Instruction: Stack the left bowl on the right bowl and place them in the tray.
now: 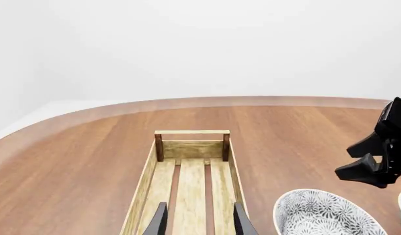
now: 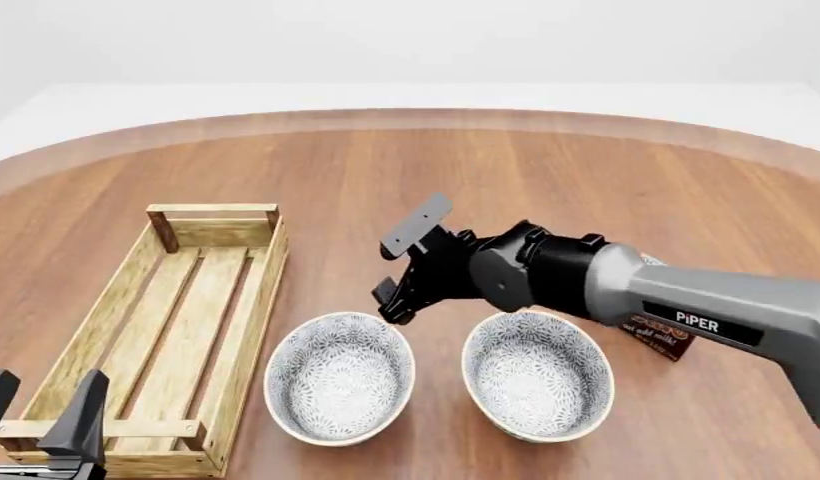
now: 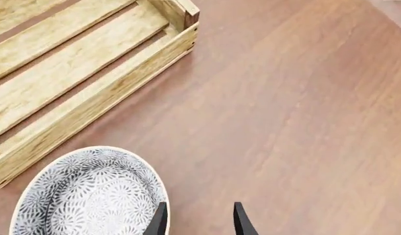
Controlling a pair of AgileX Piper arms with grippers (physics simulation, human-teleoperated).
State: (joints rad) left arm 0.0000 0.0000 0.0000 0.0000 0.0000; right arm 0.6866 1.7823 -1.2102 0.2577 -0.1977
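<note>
The left bowl (image 2: 339,375) and the right bowl (image 2: 537,372), both white with a grey flower pattern, stand side by side on the table. The light-wood tray (image 2: 183,330) lies to their left and holds nothing. My right gripper (image 2: 394,303) reaches across from the right and hangs open and empty over the far rim of the left bowl. In the right wrist view one finger (image 3: 160,220) is by the left bowl's rim (image 3: 89,196). My left gripper (image 2: 43,412) is open and empty above the tray's near end (image 1: 190,186).
A brown chocolate pudding box (image 2: 657,337) lies behind the right bowl, mostly hidden under my right arm. The left wrist view shows the left bowl (image 1: 324,215) and my right gripper (image 1: 376,156) beside the tray. The round table's far edge (image 2: 410,115) curves behind.
</note>
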